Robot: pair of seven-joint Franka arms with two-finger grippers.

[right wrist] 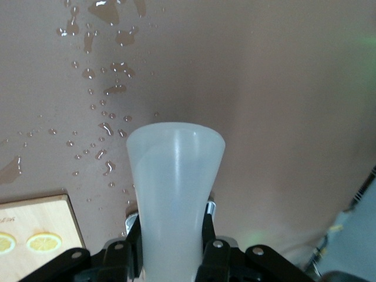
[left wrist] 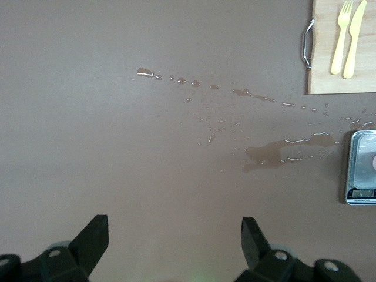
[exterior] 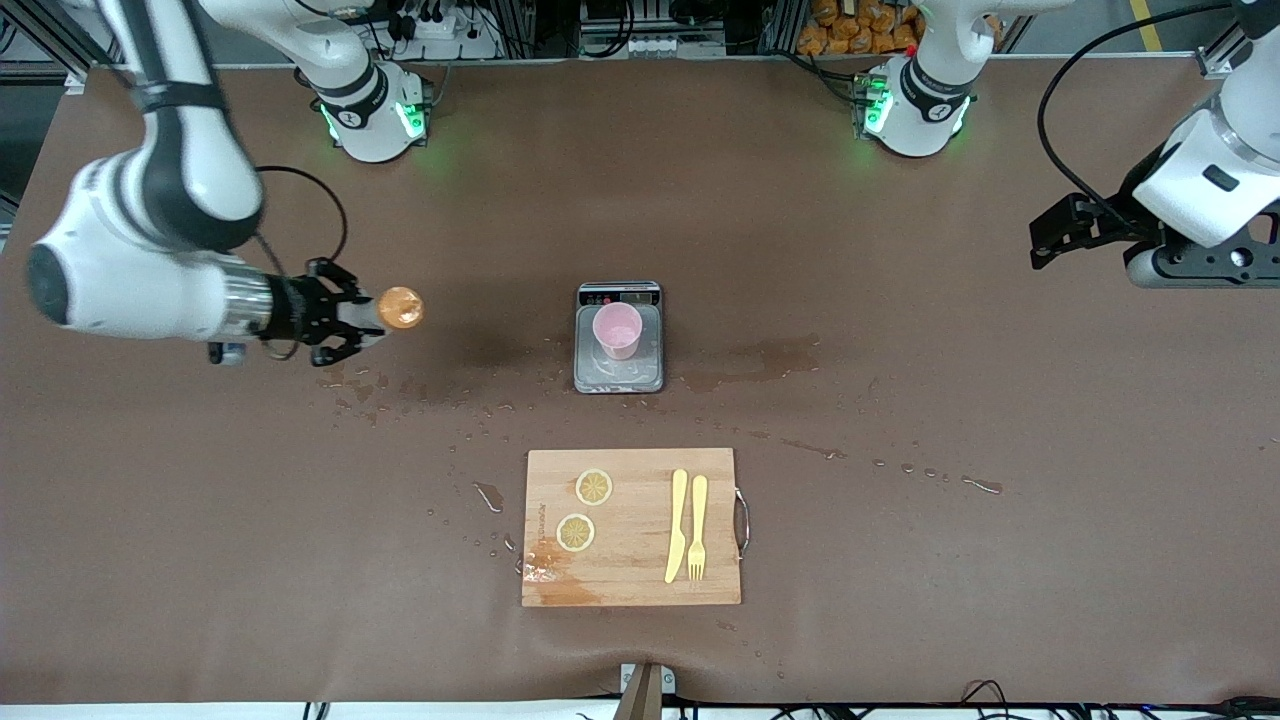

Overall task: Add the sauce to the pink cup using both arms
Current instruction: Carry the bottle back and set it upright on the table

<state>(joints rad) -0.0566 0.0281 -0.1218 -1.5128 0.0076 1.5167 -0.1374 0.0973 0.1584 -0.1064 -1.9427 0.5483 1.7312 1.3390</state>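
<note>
Currently I see the right gripper [exterior: 352, 318] clenched on the sauce [exterior: 398, 308], holding the bottle in the air over the wet table [exterior: 900, 600] toward the right arm's end, orange cap pointing mostly up, tilted toward the pink cup [exterior: 617, 330]. That cup stands on the grey scale [exterior: 619, 375], farther from the front camera than the cutting board [exterior: 630, 580]. My left gripper [left wrist: 175, 244] waits with jaws released, holding nothing, over bare table at the left arm's end.

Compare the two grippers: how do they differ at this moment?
The right gripper is shut on the sauce bottle, over the table toward the right arm's end. The left gripper is open and holds nothing, over bare table toward the left arm's end. Both are black with two fingers.
</note>
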